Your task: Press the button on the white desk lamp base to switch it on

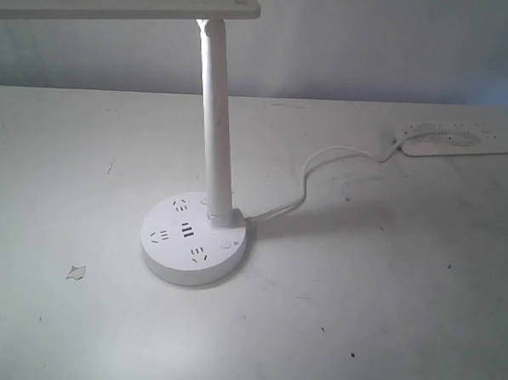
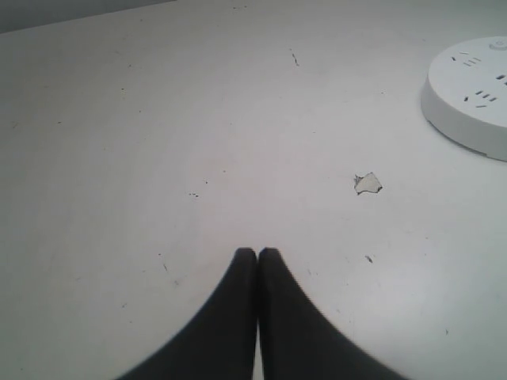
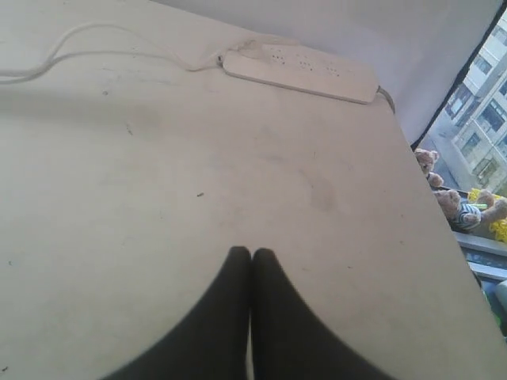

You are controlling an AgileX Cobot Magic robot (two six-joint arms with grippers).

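Note:
The white desk lamp base [image 1: 195, 240] is a round disc with dark socket holes, standing mid-table and carrying a tall white stem [image 1: 216, 128]. Its small round button [image 1: 226, 246] lies flush on the top, right of the USB slots. Part of the same base [image 2: 471, 91] shows in the left wrist view. My left gripper [image 2: 257, 252] is shut over bare table, well short of the base. My right gripper [image 3: 252, 252] is shut too, above bare table with no lamp in its view. Neither gripper appears in the exterior view.
A long white power strip [image 1: 461, 140] lies at the back right, also seen as the power strip [image 3: 299, 73], with a white cable [image 1: 319, 172] running to the lamp. A small paper scrap [image 1: 77, 272] lies left of the base. The lamp head [image 1: 119, 7] overhangs the left side.

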